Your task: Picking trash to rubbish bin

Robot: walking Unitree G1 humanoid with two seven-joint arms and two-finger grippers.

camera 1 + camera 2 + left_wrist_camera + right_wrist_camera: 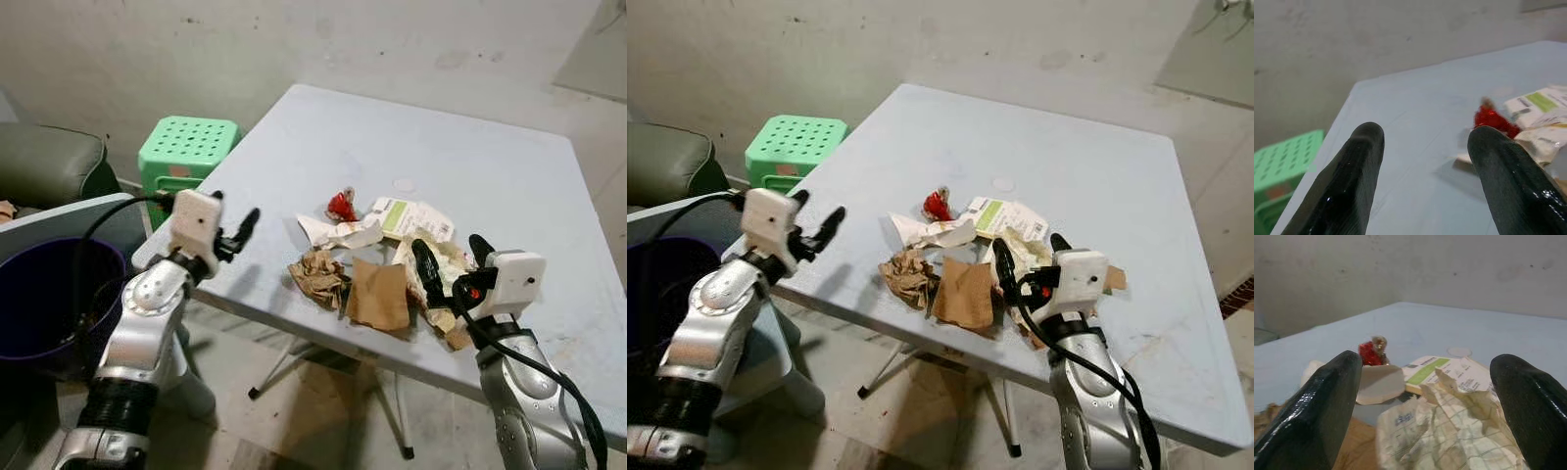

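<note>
Your right tool hovers, fingers spread, over the crumpled white paper wrapper on the pale blue bench; your left tool gapes at its near-left edge.

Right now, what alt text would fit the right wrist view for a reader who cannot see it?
The right gripper has its two black fingers spread wide over a crumpled cream paper wrapper on a pale blue table. Beyond lie a green-labelled packet, a white scrap and a small red wrapper.

- The left claw has its two black fingers spread apart over the pale blue tabletop.
- Beyond them, a red wrapper lies beside a green-labelled white packet.
- Off the tabletop's edge stands a green perforated stool.
</note>
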